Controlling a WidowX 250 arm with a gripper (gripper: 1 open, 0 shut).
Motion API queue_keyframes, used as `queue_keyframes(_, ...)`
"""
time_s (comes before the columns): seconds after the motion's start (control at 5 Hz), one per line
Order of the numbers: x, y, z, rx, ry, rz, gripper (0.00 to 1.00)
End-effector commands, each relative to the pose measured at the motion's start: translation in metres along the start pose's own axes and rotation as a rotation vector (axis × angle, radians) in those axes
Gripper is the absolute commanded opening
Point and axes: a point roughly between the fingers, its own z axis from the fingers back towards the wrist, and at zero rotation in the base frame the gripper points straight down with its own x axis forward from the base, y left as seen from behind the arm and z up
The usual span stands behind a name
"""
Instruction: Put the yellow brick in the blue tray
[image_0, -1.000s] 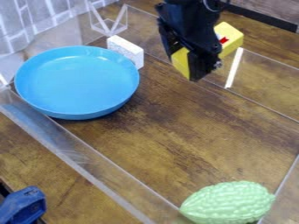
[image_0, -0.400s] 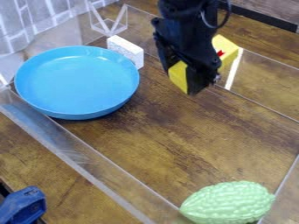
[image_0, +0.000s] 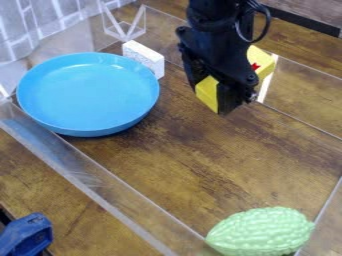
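The yellow brick (image_0: 209, 97) hangs above the wooden table, right of the blue tray (image_0: 30, 108). My black gripper (image_0: 219, 88) is shut on the brick from above, and its fingers cover most of the block. Yellow shows at the lower left and at the upper right. The round tray lies flat at the left with nothing in it; brick and tray are apart by a small gap.
A small white box (image_0: 144, 56) stands just behind the tray's right rim. A green bumpy gourd (image_0: 261, 232) lies at the bottom right. Clear plastic walls (image_0: 80, 165) border the table area. Blue fabric (image_0: 22, 236) shows at the bottom left corner.
The gripper with the yellow brick has shifted slightly downward in the picture, nearer the camera, staying right of the tray. Nothing else moved.
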Motion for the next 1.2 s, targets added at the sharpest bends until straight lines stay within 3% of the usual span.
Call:
queue_keyframes(0.0, 0.018, 0.012, 0.016, 0.027, -0.059, 0.029, 0.00)
queue_keyframes(0.4, 0.014, 0.018, 0.015, 0.045, -0.043, 0.081, 0.00)
queue_keyframes(1.0, 0.022, 0.027, 0.005, 0.053, -0.050, 0.130, 0.00)
